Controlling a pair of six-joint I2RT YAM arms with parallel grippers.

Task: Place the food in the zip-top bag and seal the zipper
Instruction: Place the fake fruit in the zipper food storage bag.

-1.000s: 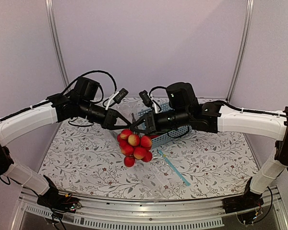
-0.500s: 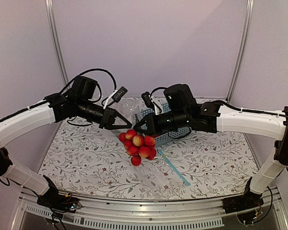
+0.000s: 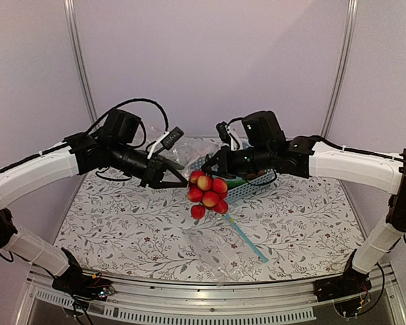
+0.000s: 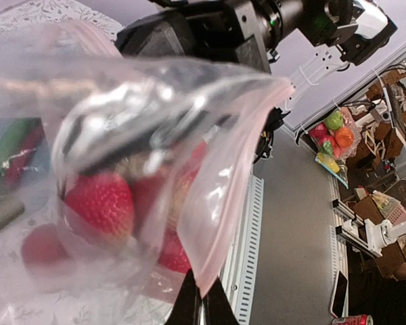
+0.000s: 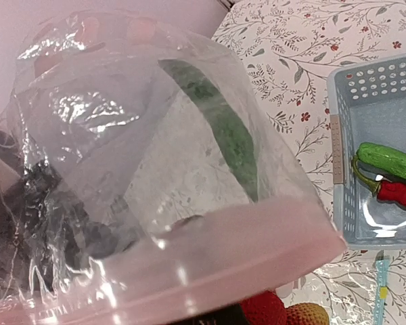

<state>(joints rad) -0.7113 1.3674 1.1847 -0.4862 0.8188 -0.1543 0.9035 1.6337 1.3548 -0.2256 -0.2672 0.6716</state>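
The zip-top bag (image 3: pixel 189 159) hangs in the air between my grippers, and its pink zipper (image 4: pixel 240 169) strip runs across both wrist views. My left gripper (image 3: pixel 178 177) is shut on the strip's edge, as the left wrist view (image 4: pixel 201 305) shows. My right gripper (image 3: pixel 213 169) holds the bunch of red-yellow fruits (image 3: pixel 207 193), which hangs just under it at the bag's mouth. In the right wrist view the zipper (image 5: pixel 210 271) hides my fingers; fruits (image 5: pixel 284 313) peek out below it. One green vegetable (image 5: pixel 220 128) shows through the bag. The potato-like lump is not visible.
A pale blue perforated basket (image 5: pixel 338 101) stands on the flowered table, holding a green vegetable (image 5: pixel 391 162) and the red chili (image 5: pixel 399 193); it also shows in the top view (image 3: pixel 247 186). Another clear bag with a teal-blue strip (image 3: pixel 245 238) lies flat toward the front.
My right gripper has moved back and to the right, carrying the fruit bunch with it. My left gripper has barely moved and still holds the bag.
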